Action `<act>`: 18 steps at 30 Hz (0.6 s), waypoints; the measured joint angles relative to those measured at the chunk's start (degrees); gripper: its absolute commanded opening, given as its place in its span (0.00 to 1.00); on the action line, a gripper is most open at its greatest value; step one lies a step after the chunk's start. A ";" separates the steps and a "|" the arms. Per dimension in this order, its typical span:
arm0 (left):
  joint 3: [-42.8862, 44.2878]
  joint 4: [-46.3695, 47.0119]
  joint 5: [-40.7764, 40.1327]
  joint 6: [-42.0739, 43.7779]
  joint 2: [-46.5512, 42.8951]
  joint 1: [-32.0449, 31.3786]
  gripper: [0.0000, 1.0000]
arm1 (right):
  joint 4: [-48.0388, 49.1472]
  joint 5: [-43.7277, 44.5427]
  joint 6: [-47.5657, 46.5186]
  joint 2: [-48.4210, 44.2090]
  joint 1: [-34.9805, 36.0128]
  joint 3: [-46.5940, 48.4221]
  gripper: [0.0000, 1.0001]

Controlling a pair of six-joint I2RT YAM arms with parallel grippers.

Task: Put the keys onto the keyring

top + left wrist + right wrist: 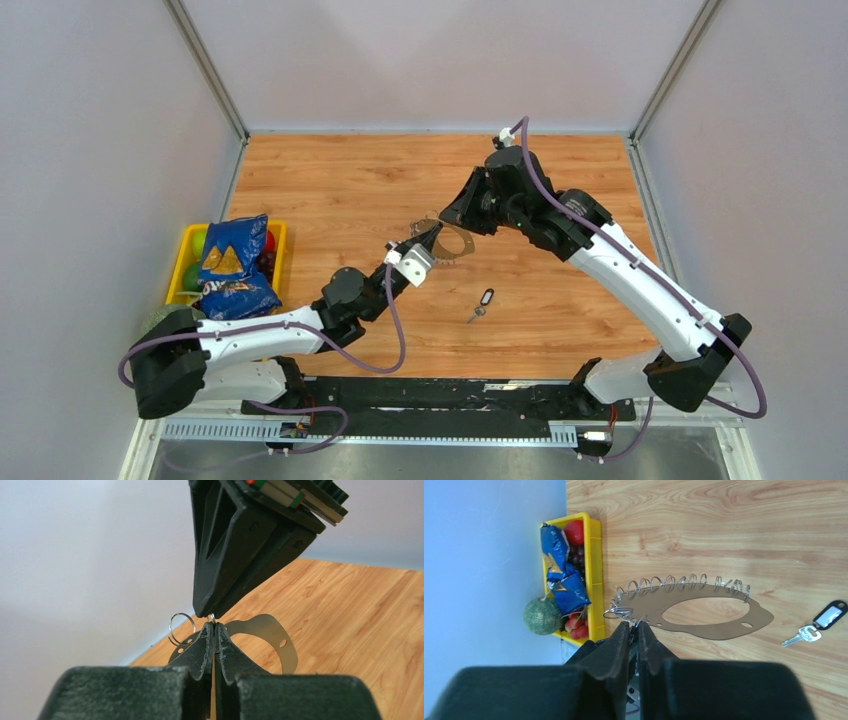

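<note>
The keyring, a thin grey metal hoop with a fringe of small wire rings along one rim, is held above the table between both grippers. My left gripper is shut on its edge, and the flat hoop shows just past my closed fingertips. My right gripper is shut on a small ring at the hoop's rim, with the jaws nearly touching. One key with a black oblong head lies on the wood to the right of the hoop, and it also shows in the right wrist view.
A yellow bin at the table's left edge holds a blue snack bag and red fruit. A green round fruit lies beside it. Grey walls enclose the wooden table on three sides.
</note>
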 measured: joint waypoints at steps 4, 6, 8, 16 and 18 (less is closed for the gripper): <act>0.00 -5.09 1.11 -1.68 -4.72 0.11 0.00 | -0.04 -0.35 -2.58 -1.92 0.22 -0.15 0.37; 0.00 -7.93 1.92 -2.64 -7.19 0.17 0.00 | -0.11 -0.17 -4.46 -3.63 0.20 -0.26 0.43; 0.02 -10.91 3.23 -3.74 -9.68 0.22 0.00 | -0.09 0.02 -6.56 -5.49 0.11 -0.28 0.45; 1.86 -25.59 12.81 -9.62 -18.47 0.22 0.00 | -0.04 -2.91 -20.65 -12.24 0.00 -0.26 0.46; 3.10 -29.75 15.65 -11.23 -20.44 0.22 0.00 | 0.00 -5.55 -25.05 -13.07 0.00 -0.28 0.46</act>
